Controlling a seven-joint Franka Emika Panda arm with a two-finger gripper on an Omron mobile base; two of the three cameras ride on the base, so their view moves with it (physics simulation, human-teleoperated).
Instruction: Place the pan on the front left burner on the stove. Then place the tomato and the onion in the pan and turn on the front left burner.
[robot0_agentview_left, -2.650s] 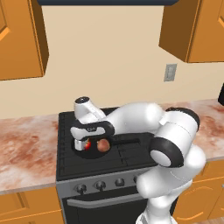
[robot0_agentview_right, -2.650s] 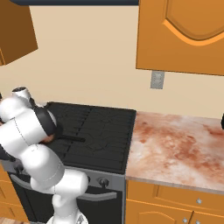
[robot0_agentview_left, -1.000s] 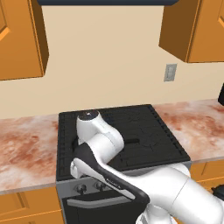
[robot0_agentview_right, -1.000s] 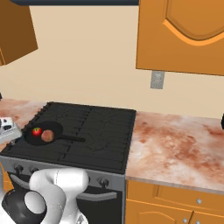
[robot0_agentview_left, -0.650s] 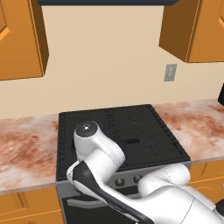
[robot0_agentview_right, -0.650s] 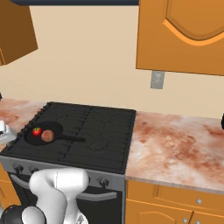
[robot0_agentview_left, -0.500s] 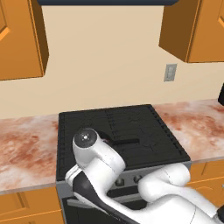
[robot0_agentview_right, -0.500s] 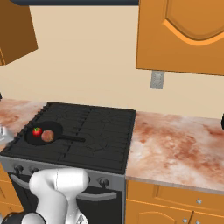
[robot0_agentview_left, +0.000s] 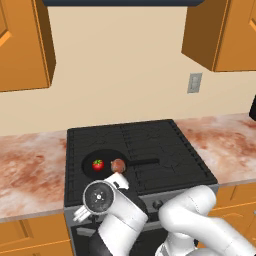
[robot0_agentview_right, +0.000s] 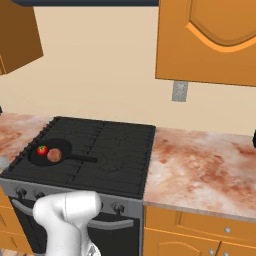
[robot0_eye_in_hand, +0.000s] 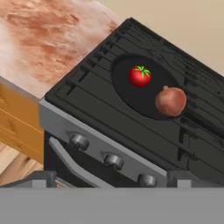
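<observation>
- The flat round black pan (robot0_agentview_left: 102, 165) sits on the front left burner (robot0_agentview_right: 35, 162) of the black stove (robot0_eye_in_hand: 109, 109).
- The small red tomato (robot0_eye_in_hand: 140, 76) and the round brown onion (robot0_eye_in_hand: 170, 101) lie side by side in the pan.
- I cannot tell if the gripper is open or closed.

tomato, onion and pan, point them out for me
tomato (robot0_eye_in_hand: 140, 75), hand view, on its red skin.
onion (robot0_eye_in_hand: 170, 101), hand view, middle of the bulb.
pan (robot0_agentview_right: 40, 159), right base view, bare black floor.
</observation>
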